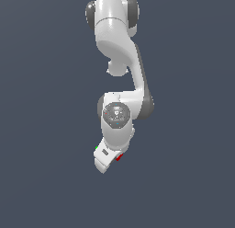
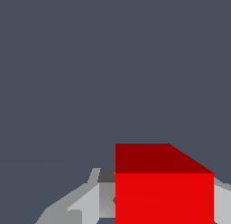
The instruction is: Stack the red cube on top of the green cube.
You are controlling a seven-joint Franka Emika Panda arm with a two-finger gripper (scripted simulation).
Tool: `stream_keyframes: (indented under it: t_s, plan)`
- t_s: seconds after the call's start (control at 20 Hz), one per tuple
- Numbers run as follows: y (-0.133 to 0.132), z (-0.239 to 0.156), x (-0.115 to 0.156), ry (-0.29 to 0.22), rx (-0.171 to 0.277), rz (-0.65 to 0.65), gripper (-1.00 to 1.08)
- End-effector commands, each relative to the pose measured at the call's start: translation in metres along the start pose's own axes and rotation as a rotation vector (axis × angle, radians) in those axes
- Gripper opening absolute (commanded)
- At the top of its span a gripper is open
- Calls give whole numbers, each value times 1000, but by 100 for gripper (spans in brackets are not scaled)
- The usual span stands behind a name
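Observation:
In the wrist view the red cube fills the space between my gripper's two fingers. One grey finger lies against one side of it and the other finger against the opposite side, so the gripper is shut on it. In the exterior view the white gripper covers most of the red cube, which shows as a small sliver on the exterior view's right of the hand. The green cube is a tiny speck at the hand's other edge. It does not show in the wrist view.
The white arm reaches down the middle of the exterior view from its base at the top. A plain dark grey floor lies all around.

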State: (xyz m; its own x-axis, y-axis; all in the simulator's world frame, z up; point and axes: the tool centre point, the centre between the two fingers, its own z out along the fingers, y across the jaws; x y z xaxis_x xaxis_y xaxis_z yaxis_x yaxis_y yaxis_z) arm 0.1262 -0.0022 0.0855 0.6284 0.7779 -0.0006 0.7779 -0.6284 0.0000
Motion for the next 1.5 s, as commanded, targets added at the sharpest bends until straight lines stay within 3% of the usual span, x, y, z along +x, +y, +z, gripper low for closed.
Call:
stream_keyframes:
  t_s: [0.0, 0.3, 0.75, 1.45]
  plan:
    - [0, -16, 0, 0, 0, 0, -100]
    - [0, -34, 0, 0, 0, 0, -100]
    - [2, -30, -5, 1, -1, 0, -100]
    - [16, 16, -73, 1, 0, 1, -100]
